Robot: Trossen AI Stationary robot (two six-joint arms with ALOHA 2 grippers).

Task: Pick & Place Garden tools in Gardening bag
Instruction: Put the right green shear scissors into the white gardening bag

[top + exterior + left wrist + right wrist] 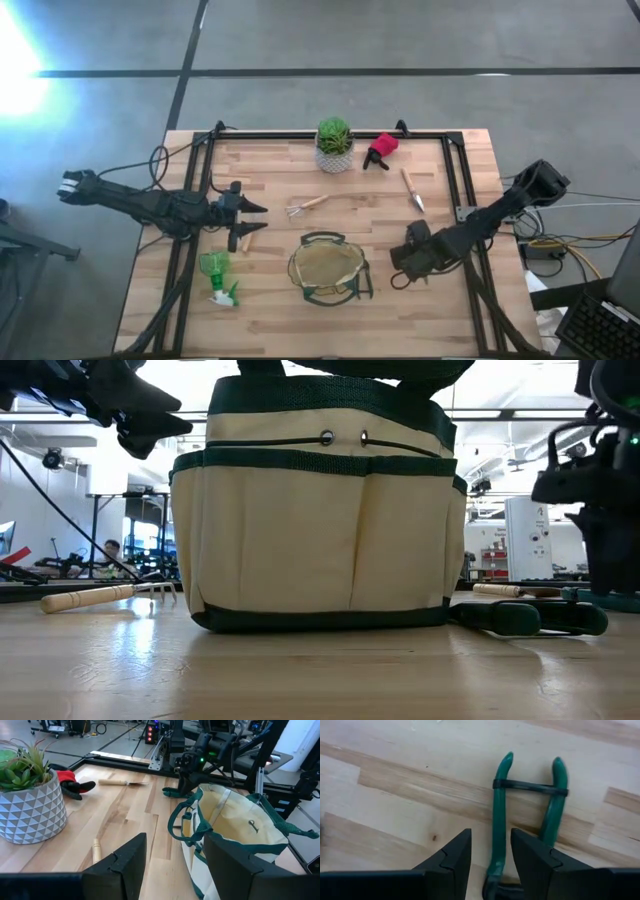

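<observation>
The right hand (405, 272) sits low over the desk (450, 310), just right of the gardening bag (328, 268), fingers spread with one green pruner (527, 815) handle running between them in the right wrist view. Not pinched yet, by the look of it. The left hand (252, 223) hovers left of the bag, spread and empty, aimed across the boards.

Nothing shows inside the bag's mouth from above, so the task looks barely begun. Out on the desk lie a wooden-handled fork (304, 207) beyond the bag, a trowel (411, 189) farther right, the red-and-black gardening glove (380, 151) beside the potted plant (334, 146), a green spray bottle (217, 277) on its side at front left, and a wooden handle (96, 851) just under the left hand. Every tool is left to go in, judging by this.
</observation>
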